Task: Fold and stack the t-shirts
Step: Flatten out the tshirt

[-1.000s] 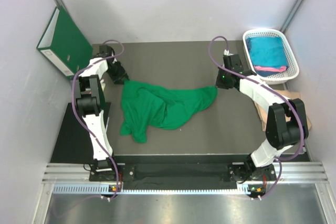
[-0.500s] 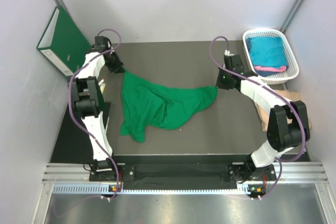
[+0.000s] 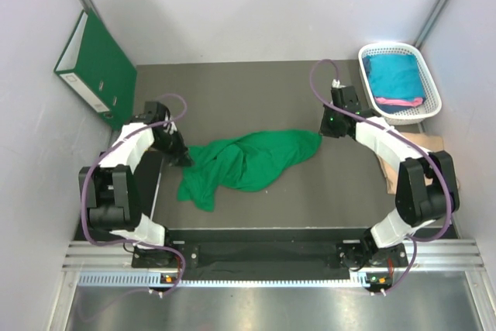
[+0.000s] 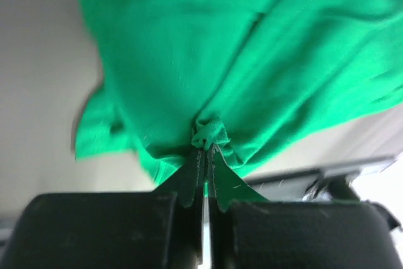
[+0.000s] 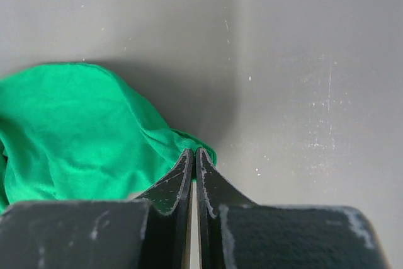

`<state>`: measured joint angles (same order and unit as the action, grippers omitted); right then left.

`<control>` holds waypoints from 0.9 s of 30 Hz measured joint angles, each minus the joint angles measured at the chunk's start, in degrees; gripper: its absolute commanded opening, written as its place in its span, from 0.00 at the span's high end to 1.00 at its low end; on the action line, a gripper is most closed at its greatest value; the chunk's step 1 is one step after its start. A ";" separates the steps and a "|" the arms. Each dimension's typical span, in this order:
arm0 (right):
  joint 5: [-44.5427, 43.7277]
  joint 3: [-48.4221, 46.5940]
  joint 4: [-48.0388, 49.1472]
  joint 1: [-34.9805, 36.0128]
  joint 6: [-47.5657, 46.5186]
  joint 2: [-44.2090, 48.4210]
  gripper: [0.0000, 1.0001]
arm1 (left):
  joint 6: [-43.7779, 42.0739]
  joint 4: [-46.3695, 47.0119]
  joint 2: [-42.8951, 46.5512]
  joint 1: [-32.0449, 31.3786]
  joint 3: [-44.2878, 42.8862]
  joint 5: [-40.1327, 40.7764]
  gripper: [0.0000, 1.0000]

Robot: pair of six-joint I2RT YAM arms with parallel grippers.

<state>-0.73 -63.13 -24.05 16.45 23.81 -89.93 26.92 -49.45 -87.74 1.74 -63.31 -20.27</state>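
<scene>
A bright green t-shirt (image 3: 248, 162) lies bunched across the middle of the dark table. My left gripper (image 3: 186, 160) is shut on its left edge, where the cloth (image 4: 208, 133) puckers between the fingertips. At the shirt's right corner my right gripper (image 3: 321, 136) is shut on the cloth (image 5: 94, 137), a small green fold showing at the tips (image 5: 194, 152). Folded teal (image 3: 394, 74) and pink (image 3: 399, 101) t-shirts lie in the white basket (image 3: 429, 75) at the back right.
A dark green binder (image 3: 93, 60) leans on the left wall at the back. A brown board (image 3: 431, 145) lies under the right arm by the table's right edge. Grey walls close in on both sides.
My left gripper closed on the shirt's back-left edge and pulled it toward the front, bunching the cloth. The right gripper stayed put, still holding its corner.
</scene>
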 measured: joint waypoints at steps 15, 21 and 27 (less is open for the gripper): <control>2.16 -1.55 0.87 -0.02 0.83 -4.46 1.00 | -0.61 -2.47 1.46 -0.35 -4.79 4.66 0.31; 2.34 -1.55 0.85 -0.02 0.92 -4.48 1.00 | -1.60 -1.16 -3.17 -0.35 -6.14 3.41 0.35; 2.43 -1.97 1.01 -0.02 1.16 -5.49 1.00 | -2.62 -1.14 -3.17 -0.35 -6.10 2.67 0.50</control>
<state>1.69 -65.10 -23.05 16.43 24.97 -95.42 24.29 -50.59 -90.91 1.39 -69.41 -17.61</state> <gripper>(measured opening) 0.008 0.543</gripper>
